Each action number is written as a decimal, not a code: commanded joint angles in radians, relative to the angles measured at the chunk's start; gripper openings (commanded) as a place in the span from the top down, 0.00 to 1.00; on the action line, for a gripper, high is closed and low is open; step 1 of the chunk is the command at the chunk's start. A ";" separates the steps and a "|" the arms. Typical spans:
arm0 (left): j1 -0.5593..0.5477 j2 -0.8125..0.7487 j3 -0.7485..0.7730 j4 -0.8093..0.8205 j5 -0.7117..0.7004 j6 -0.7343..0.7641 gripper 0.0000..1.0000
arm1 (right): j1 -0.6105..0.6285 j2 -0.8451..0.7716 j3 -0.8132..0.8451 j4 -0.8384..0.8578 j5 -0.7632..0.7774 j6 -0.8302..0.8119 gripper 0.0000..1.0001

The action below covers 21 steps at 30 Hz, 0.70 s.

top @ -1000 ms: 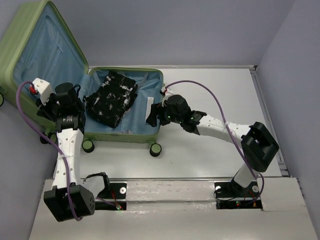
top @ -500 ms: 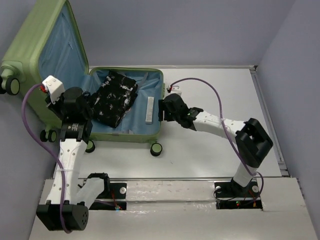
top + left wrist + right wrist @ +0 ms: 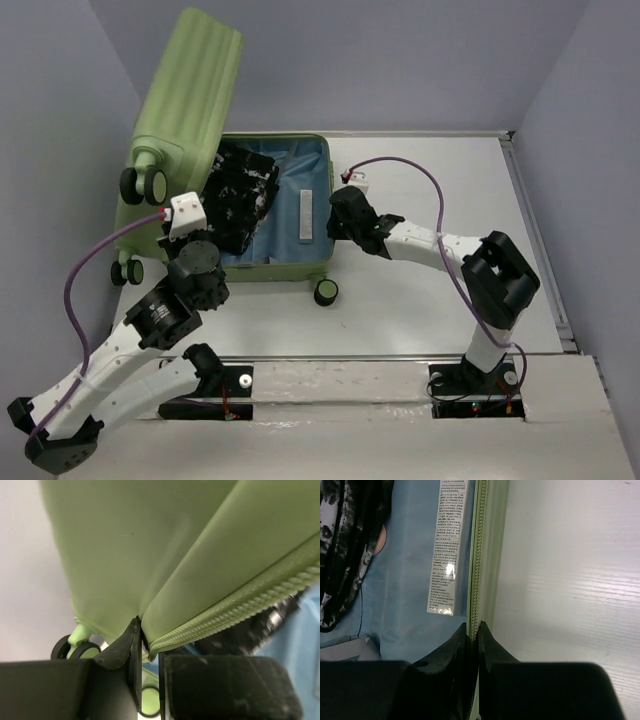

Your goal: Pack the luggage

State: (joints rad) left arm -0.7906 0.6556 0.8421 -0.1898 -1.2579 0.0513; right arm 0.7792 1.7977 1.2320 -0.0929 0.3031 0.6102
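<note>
The light-green luggage (image 3: 185, 90) lies on the table with its ribbed lid raised and tilted over the blue-lined base. My left gripper (image 3: 205, 238) is under the lid's near edge. In the left wrist view the left gripper (image 3: 147, 645) is shut on the lid's zipper edge of the luggage (image 3: 150, 540). My right gripper (image 3: 335, 215) is at the base's right rim. In the right wrist view the right gripper (image 3: 474, 630) is shut on the zipper rim of the luggage (image 3: 490, 540).
A black-and-white patterned cloth (image 3: 240, 195) lies in the base, partly under the lid, and shows as cloth (image 3: 345, 540) in the right wrist view. A long white box (image 3: 304, 215) lies by the right rim, seen as box (image 3: 449, 545). A black wheel (image 3: 326, 292) sticks out in front.
The lid has swung over from standing open at the left to standing over the base, carried by my left gripper. My right gripper has shut on the base's right rim.
</note>
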 commanded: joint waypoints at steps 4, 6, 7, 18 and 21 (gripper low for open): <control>-0.428 0.047 -0.029 0.101 0.183 -0.419 0.94 | -0.090 -0.136 -0.196 0.045 -0.082 -0.064 0.93; -0.491 0.076 -0.018 0.104 0.199 -0.435 0.94 | -0.139 -0.182 -0.247 0.056 -0.131 -0.082 0.93; -0.519 0.087 -0.012 0.107 0.210 -0.435 0.94 | -0.156 -0.196 -0.264 0.062 -0.148 -0.089 0.93; -0.691 0.116 0.149 0.174 0.665 -0.270 0.01 | -0.304 -0.434 -0.397 0.065 -0.346 -0.116 0.35; -0.691 0.118 0.210 0.155 0.681 -0.252 0.01 | -0.345 -0.532 -0.405 0.000 -0.337 -0.109 0.34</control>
State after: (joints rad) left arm -1.4780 0.7879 0.9501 -0.1303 -0.7521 -0.2012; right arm 0.4614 1.3972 0.8196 -0.0490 0.0177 0.5232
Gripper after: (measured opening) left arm 0.986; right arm 0.668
